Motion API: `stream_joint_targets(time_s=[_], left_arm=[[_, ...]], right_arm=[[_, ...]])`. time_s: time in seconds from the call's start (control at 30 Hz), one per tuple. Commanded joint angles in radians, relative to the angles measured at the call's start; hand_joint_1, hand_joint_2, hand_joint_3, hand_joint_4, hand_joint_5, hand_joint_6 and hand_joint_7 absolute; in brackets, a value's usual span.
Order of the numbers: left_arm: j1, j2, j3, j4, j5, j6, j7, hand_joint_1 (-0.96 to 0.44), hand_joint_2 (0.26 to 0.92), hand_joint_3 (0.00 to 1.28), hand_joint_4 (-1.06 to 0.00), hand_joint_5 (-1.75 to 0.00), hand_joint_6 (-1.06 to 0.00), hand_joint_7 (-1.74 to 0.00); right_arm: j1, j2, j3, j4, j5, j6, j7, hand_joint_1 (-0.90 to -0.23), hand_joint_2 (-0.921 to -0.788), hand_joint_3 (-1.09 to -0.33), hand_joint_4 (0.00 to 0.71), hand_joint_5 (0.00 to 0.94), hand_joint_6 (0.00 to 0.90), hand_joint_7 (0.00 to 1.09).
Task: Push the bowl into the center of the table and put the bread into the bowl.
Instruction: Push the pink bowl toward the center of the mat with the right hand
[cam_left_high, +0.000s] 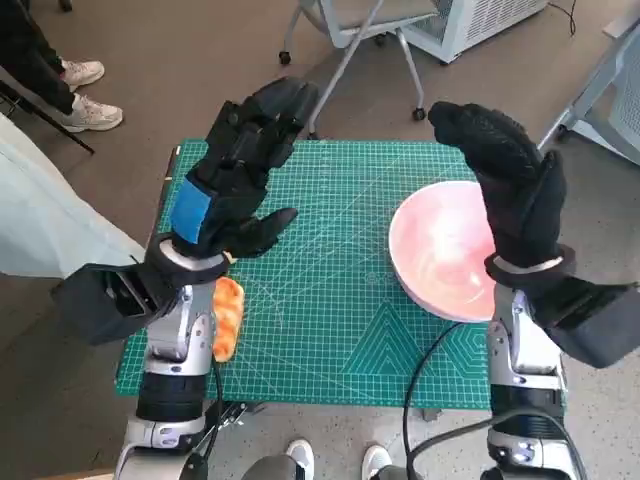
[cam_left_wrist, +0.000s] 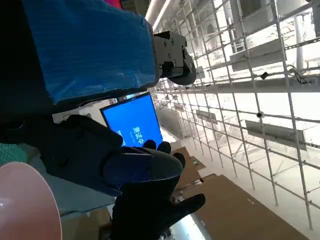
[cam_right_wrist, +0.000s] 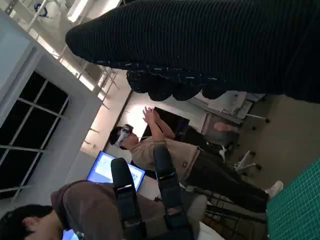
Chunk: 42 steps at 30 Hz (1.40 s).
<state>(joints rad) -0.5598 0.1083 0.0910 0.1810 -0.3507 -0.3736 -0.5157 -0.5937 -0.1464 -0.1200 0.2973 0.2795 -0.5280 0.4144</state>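
Head view: both hands were raised above the table, holding nothing. Left hand (cam_left_high: 235, 175) was released, fingers loosely spread, over the left half of the green cutting mat (cam_left_high: 330, 300). Right hand (cam_left_high: 510, 180) was also released, fingers up and slightly curled, above the far right rim of the pink bowl (cam_left_high: 440, 250). The bowl sat on the mat's right side, off center. The bread (cam_left_high: 227, 318) lay on the mat near its left edge, just beside the left forearm, well apart from the bowl. A person's shoes (cam_left_high: 85, 95) showed on the floor at upper left; a chair base (cam_left_high: 350, 50) stood beyond the table.

Left wrist view: blue-taped back of the left hand (cam_left_wrist: 85, 45), the gloved right hand (cam_left_wrist: 150, 210) opposite, the bowl's rim (cam_left_wrist: 30, 200), a blue screen (cam_left_wrist: 132, 122) behind.

Right wrist view: the glove (cam_right_wrist: 210, 45) across the frame, fingers loose; a person with a headset (cam_right_wrist: 165, 155) stood with arms raised, another person (cam_right_wrist: 50, 215) nearer.
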Motion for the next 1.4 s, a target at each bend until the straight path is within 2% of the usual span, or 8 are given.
stream_joint_targets(time_s=[0.03, 0.27, 0.5, 0.57, 0.73, 0.93, 1.17, 1.4], left_arm=[[-0.006, 0.001, -0.006, -0.008, -0.004, 0.014, -0.003, -0.53, 0.921, 0.36, -0.15, 0.0, 0.0, -0.55], [-0.004, 0.001, -0.005, -0.008, -0.004, 0.018, -0.003, -0.53, 0.921, 0.36, -0.15, 0.0, 0.0, -0.55], [0.002, 0.0, -0.002, -0.006, -0.002, 0.008, -0.001, -0.53, 0.921, 0.36, -0.15, 0.0, 0.0, -0.55], [0.003, 0.0, -0.001, -0.004, 0.001, 0.002, 0.0, -0.54, 0.921, 0.36, -0.15, 0.0, 0.0, -0.55], [0.004, 0.0, 0.003, 0.006, 0.007, -0.013, 0.001, -0.54, 0.921, 0.36, -0.15, -0.01, 0.0, -0.55], [0.004, 0.0, 0.004, 0.017, 0.018, -0.028, 0.01, -0.56, 0.921, 0.36, -0.16, -0.01, 0.0, -0.55], [0.005, -0.002, 0.001, 0.02, 0.032, -0.041, 0.02, -0.57, 0.921, 0.37, -0.17, -0.01, 0.0, -0.56], [0.003, 0.002, 0.003, 0.028, 0.029, -0.041, 0.018, -0.57, 0.921, 0.37, -0.17, -0.01, 0.0, -0.56]], right_arm=[[0.022, -0.004, -0.003, 0.002, 0.004, 0.016, 0.003, -0.682, -0.921, -0.763, 0.163, 0.002, -0.001, 0.59], [0.023, -0.015, -0.013, 0.009, 0.013, 0.011, 0.011, -0.682, -0.921, -0.762, 0.165, 0.002, -0.001, 0.59], [-0.008, -0.084, -0.108, 0.166, 0.058, -0.06, 0.049, -0.684, -0.921, -0.75, 0.191, 0.007, 0.042, 0.54], [-0.027, -0.099, -0.14, 0.243, 0.045, -0.098, 0.02, -0.686, -0.921, -0.752, 0.198, 0.007, 0.062, 0.51], [-0.079, -0.144, -0.2, 0.453, -0.029, -0.182, -0.11, -0.694, -0.921, -0.759, 0.195, 0.002, 0.077, 0.47], [-0.127, -0.213, -0.228, 0.673, -0.082, -0.213, -0.229, -0.69, -0.921, -0.775, 0.164, 0.0, 0.076, 0.4], [-0.155, -0.252, -0.252, 0.851, -0.088, -0.181, -0.299, -0.633, -0.921, -0.857, 0.11, 0.0, 0.072, 0.35], [-0.14, -0.251, -0.282, 0.949, -0.066, -0.114, -0.289, -0.604, -0.921, -0.912, 0.071, 0.0, 0.098, 0.27]])
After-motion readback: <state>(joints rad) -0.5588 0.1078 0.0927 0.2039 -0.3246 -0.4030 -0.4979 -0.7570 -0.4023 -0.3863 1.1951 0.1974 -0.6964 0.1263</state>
